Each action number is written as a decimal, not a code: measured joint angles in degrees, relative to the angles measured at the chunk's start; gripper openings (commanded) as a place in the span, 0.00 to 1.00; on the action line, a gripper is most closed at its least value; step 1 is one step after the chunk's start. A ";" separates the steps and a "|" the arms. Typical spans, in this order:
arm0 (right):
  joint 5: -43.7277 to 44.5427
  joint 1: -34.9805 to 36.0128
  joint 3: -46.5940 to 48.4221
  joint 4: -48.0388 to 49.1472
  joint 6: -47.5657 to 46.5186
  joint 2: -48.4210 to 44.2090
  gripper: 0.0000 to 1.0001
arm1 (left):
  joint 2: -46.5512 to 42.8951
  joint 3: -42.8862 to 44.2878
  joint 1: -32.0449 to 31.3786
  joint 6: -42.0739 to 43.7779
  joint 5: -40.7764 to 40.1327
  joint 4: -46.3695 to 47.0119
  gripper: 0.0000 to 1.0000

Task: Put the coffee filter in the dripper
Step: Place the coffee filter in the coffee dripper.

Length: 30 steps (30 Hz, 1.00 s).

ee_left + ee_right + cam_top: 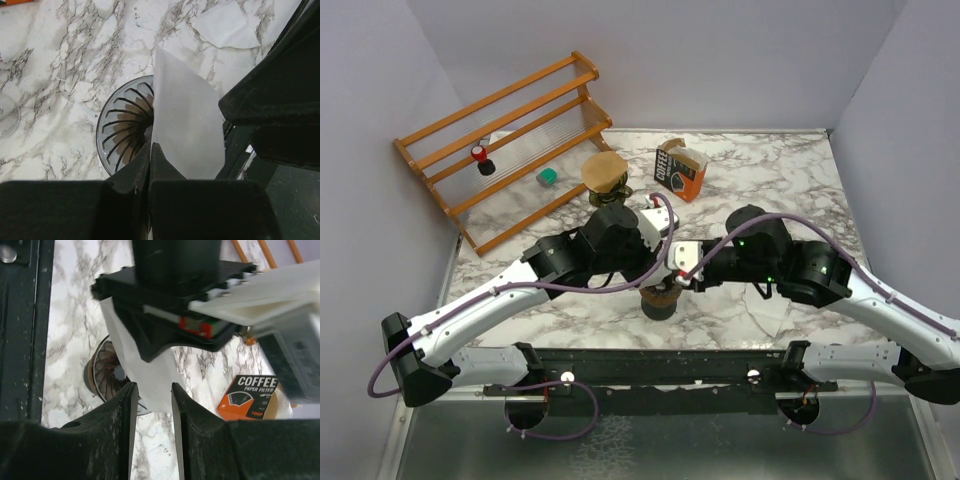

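— Marble, white veined with grey: the table [790, 170] takes up most of the view. What stands at the back of it?
— A wooden rack [500, 110] at the far left. An orange coffee filter box [680, 170] is nearer the middle.
— And at the centre?
— The dripper [125, 125], a dark ribbed cone standing on the marble.
— How is the left gripper [150, 150]?
— Clenched, pinching the lower edge of the white coffee filter [185, 120]. The filter stands upright and covers the dripper's right half in the left wrist view. I cannot tell whether its bottom is inside the cone.
— The right gripper [153, 387]?
— Released, with a clear gap between the jaws. The filter shows just beyond them.
— Anything smaller?
— A second white filter [225, 25], lying flat on the marble apart from the dripper.
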 measured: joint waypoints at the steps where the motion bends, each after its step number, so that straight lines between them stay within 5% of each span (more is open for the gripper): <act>1: 0.83 0.00 0.50 0.55 2.03 0.00 0.38 | 0.00 0.00 -0.09 -0.04 -0.33 0.00 0.00; 6: 6.38 0.02 0.76 3.39 12.70 -0.87 0.36 | 0.17 0.00 -0.35 -0.46 -1.38 0.22 0.00; 11: 10.47 0.02 -3.04 6.97 20.63 -4.83 0.38 | 0.66 0.00 -0.35 -0.76 -1.88 0.17 0.25; 16: 12.68 0.02 -6.34 8.70 24.94 -7.21 0.39 | 0.68 0.00 -0.35 -0.85 -1.86 0.17 0.35; 30: 13.75 0.02 -10.34 10.56 29.03 -10.86 0.40 | 0.48 2.14 -0.72 -0.35 -1.57 0.04 0.39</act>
